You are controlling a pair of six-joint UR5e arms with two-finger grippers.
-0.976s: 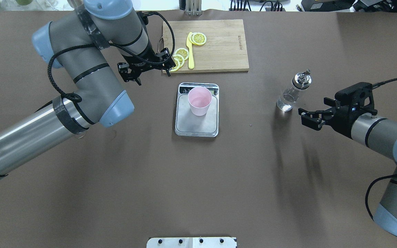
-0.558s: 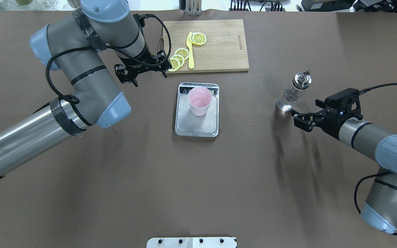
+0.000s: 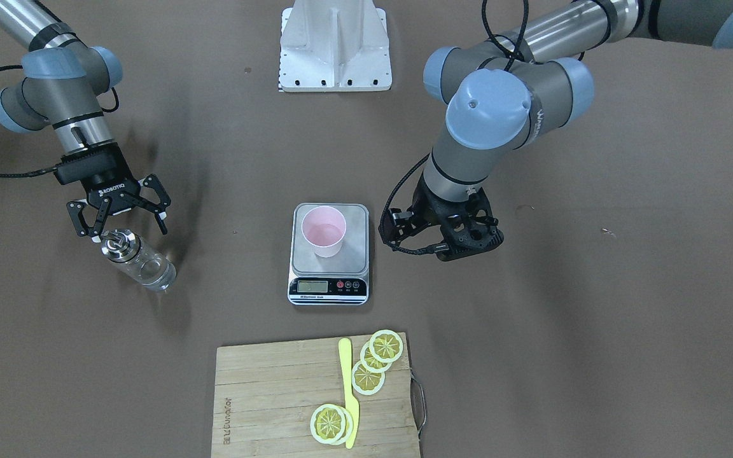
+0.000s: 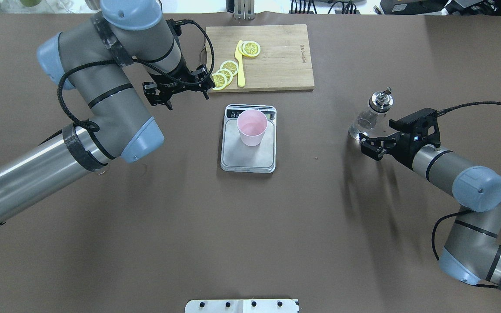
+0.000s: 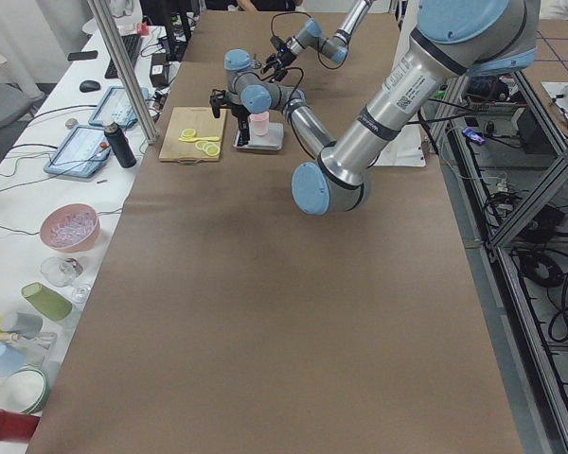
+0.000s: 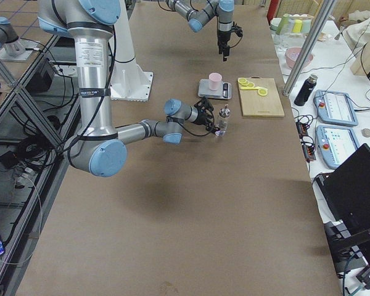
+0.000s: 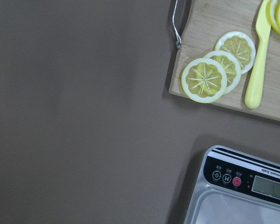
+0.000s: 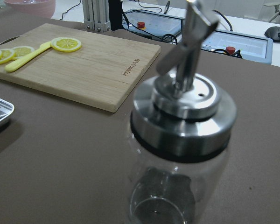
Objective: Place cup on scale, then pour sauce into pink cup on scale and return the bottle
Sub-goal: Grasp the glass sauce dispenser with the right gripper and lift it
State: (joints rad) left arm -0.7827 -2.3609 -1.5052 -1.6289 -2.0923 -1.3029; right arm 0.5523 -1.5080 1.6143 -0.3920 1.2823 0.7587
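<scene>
Right gripper [image 3: 121, 224] has neared the bottle [image 3: 145, 264]; wrist view crops its base

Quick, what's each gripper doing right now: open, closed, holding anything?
Left gripper: open, holding nothing.
Right gripper: open, holding nothing, close to the bottle.

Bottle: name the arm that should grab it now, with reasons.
Right. The right gripper, fingers open, sits next to the upright bottle and faces it. The left gripper is by the cutting board, beyond the scale holding the cup.
</scene>
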